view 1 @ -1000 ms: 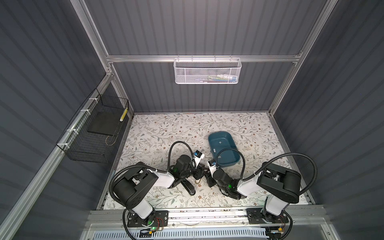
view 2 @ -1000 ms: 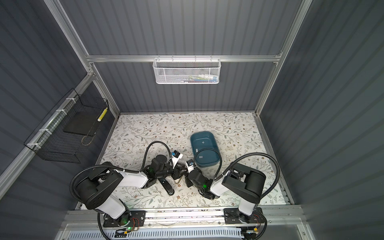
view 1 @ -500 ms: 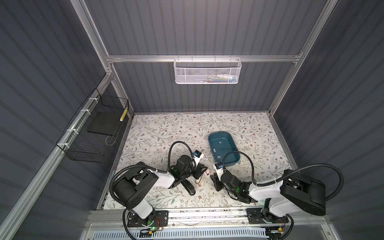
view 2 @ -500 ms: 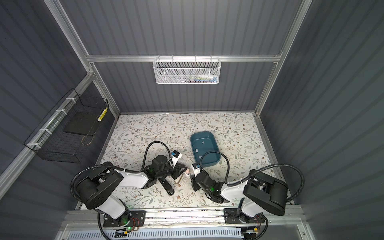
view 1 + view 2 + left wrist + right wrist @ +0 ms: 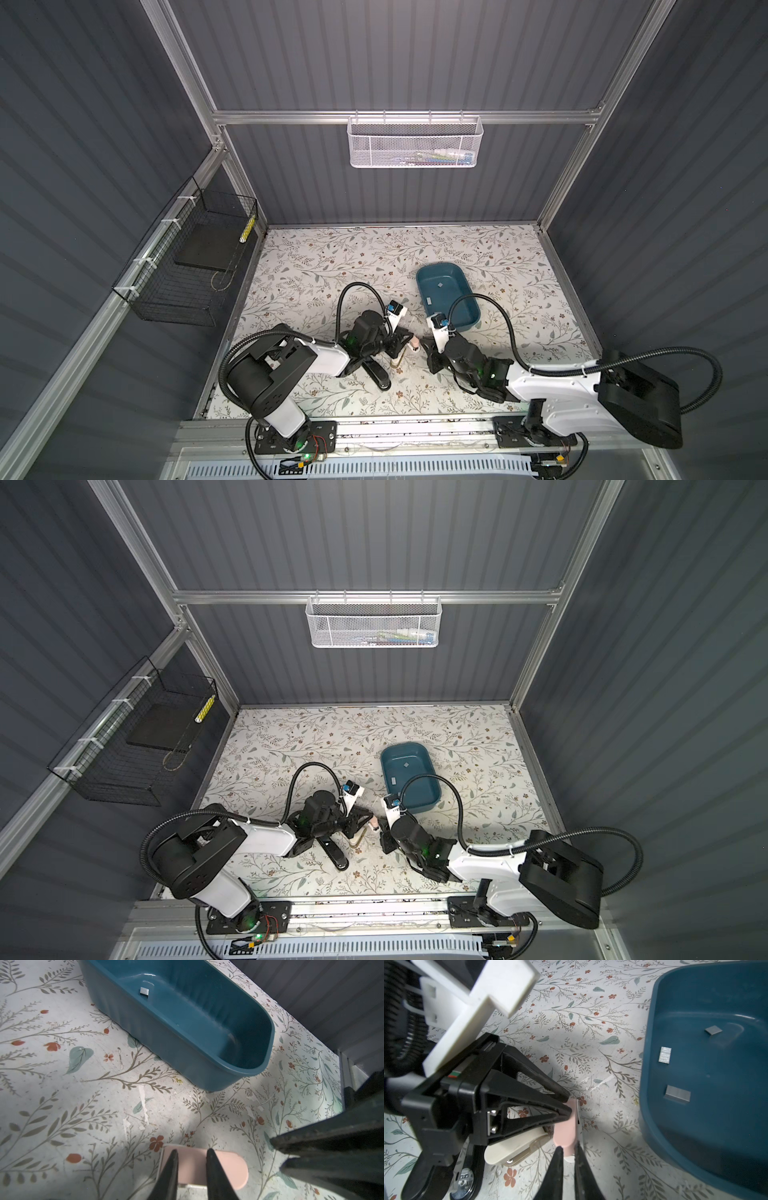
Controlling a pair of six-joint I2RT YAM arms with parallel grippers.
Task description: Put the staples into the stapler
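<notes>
clock note: both top views read with 12 o'clock at the back wall and 6 o'clock at the rail the arms sit on

stapler: small one with a pink top (image 5: 414,343) and a cream base, sitting on the floral counter (image 5: 332,257) a bit toward 6 o'clock from the middle. Pink top and cream base are splayed apart at an angle.

left end effector: (image 5: 192,1151) reaches in from 8 o'clock and is clamped on the stapler's pink top. In the left wrist view the pink is squeezed right between its fingers (image 5: 172,1167).

right end effector: (image 5: 569,1146) reaches in from 4 o'clock, clenched almost tight just short of the rounded end of the pink top. It's not pinching it or nosed up against it.

staples: three silver strips (image 5: 677,1094) lying flat on the floor of the teal bin (image 5: 455,282), each apart from the others. Two of them show in both top views.

teal bin: about 1 o'clock from the stapler, near it but not touching. The right arm's cable (image 5: 478,297) loops over its 6 o'clock end.

black object: long thing (image 5: 379,377) flat on the counter at 7 o'clock from the stapler, partly under the left arm. No idea what it is.

baskets: white mesh basket (image 5: 415,145) on the back wall at 12 o'clock, black wire basket (image 5: 187,270) on the side wall at 9 o'clock.
</notes>
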